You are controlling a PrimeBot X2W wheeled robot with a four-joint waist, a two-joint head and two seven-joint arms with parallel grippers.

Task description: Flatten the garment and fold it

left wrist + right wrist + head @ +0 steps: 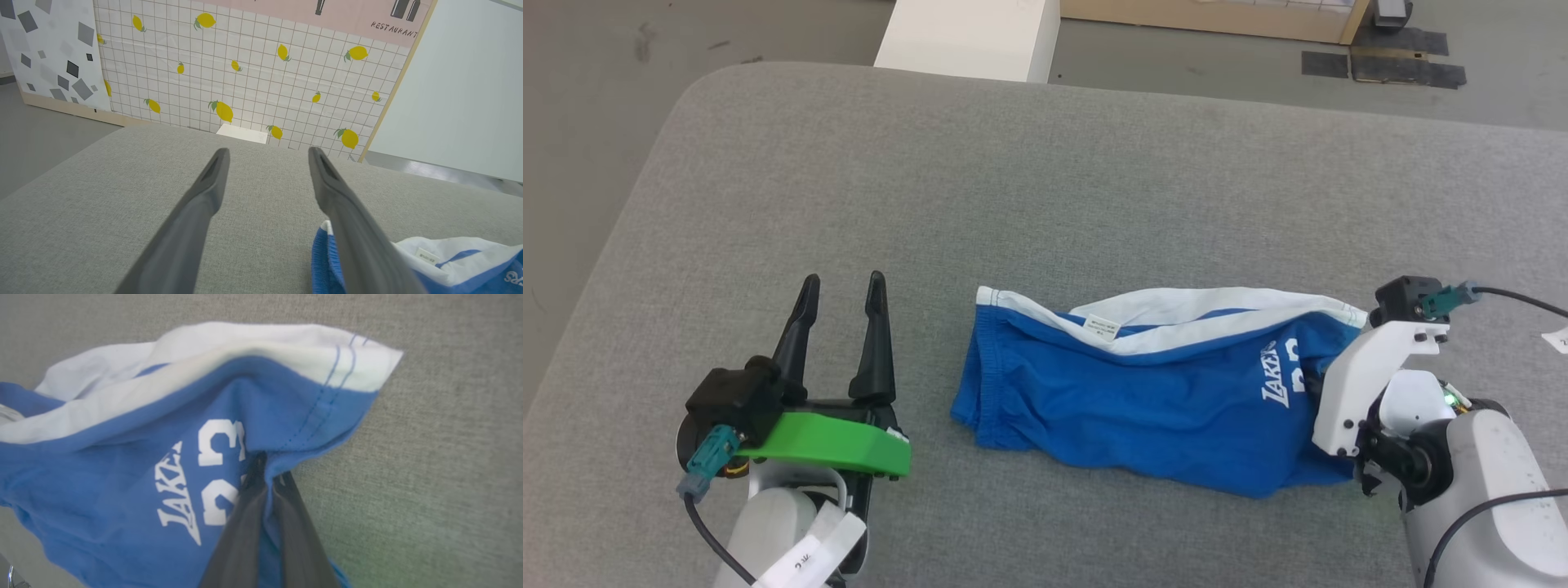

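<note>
Pinching the garment at its hem beside the white "23", the right gripper has its fingers pressed together on blue cloth, at four o'clock in the head view. The shorts lie crumpled on the grey cushion. The left gripper, at eight o'clock, is spread wide just beside the waistband.

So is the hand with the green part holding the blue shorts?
No, the left gripper stands open beside the Lakers shorts, with bare grey padding between its fingers.

Royal-blue soft shorts on grey fabric table, right of centre. Left gripper beside their left end, apart; right gripper pinching their right end.
</note>
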